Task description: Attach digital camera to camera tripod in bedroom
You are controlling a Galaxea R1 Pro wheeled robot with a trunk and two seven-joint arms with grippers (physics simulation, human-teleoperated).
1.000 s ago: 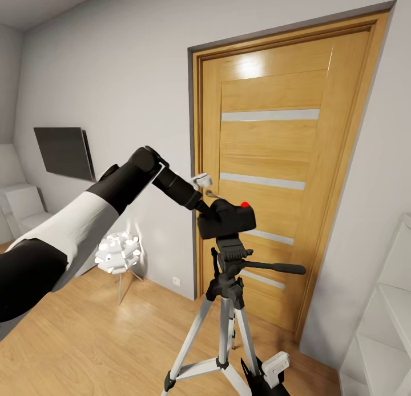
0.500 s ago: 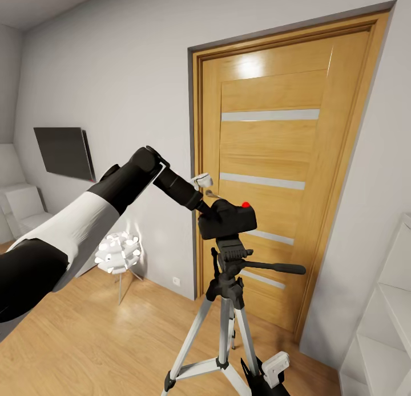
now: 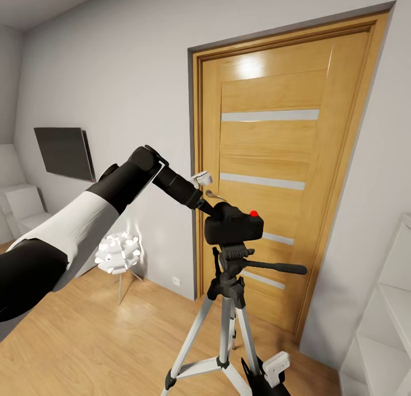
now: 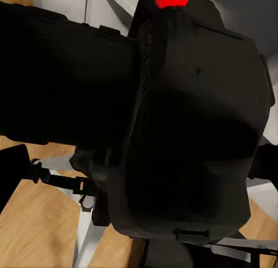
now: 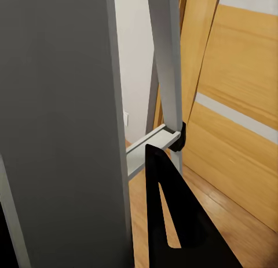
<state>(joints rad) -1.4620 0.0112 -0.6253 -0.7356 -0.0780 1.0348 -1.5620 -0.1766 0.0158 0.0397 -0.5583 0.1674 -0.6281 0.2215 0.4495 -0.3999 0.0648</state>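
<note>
The matte black digital camera, with its round red button on top, sits on the black head of the camera tripod. The tripod's side handle points right and its silver legs spread down to the wood floor. My left gripper reaches in from the left and is open, its fingers spread wide around the camera. In the left wrist view the camera looms very close. My right gripper hangs low beside the tripod legs. One black finger shows next to a silver leg.
The oak door stands shut right behind the tripod. A small white flower-shaped lamp stands by the grey wall at left, below a dark wall screen. White shelving fills the right edge.
The camera has shifted a little to the right and down, and now rests on the tripod head. The left arm barely moved. The right gripper stayed where it was.
</note>
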